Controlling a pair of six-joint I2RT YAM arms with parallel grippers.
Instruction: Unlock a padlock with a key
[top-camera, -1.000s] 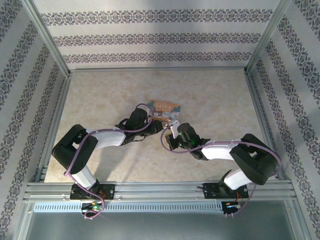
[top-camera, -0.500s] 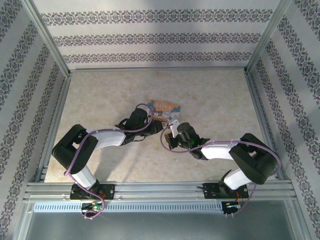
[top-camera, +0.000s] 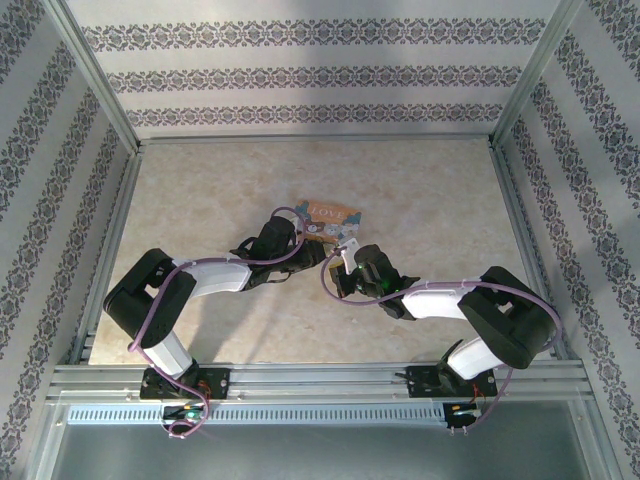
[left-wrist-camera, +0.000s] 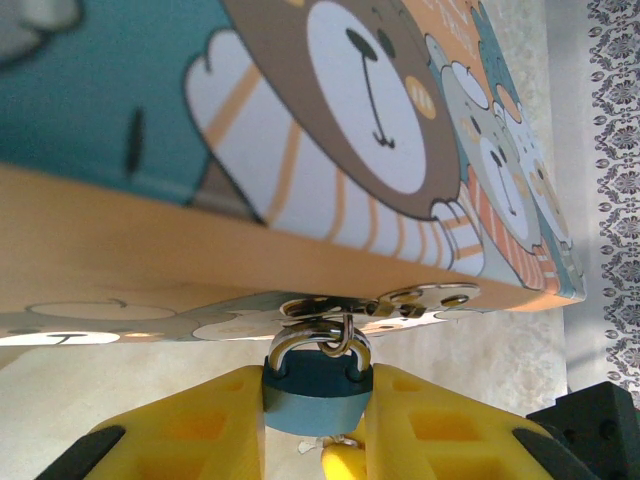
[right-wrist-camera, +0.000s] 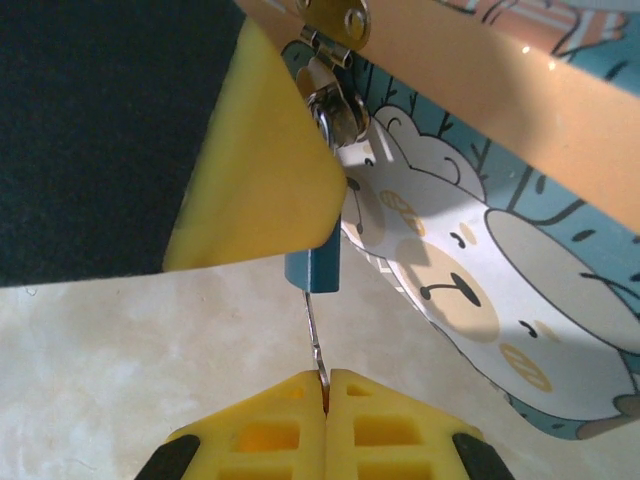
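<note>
Two grips: left jaws clamp the teal, silver-shackled padlock; right jaws pinch the thin key.

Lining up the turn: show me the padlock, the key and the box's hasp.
padlock (left-wrist-camera: 315, 395): left wrist view, teal body.
key (right-wrist-camera: 313, 335): right wrist view, thin shaft.
hasp (left-wrist-camera: 425, 297): left wrist view, flat plate.

Box: orange sides, orange and teal lid with cartoon bears in brown, white and grey, some orange-striped. Hasp: silvery. Padlock: teal-blue body, silvery shackle. Key: grey metal. Left fingers and right fingers: yellow. Arms: black with white links. Cables: purple. Table: beige, marbled. Walls: white with bands of dark floral ornament
</note>
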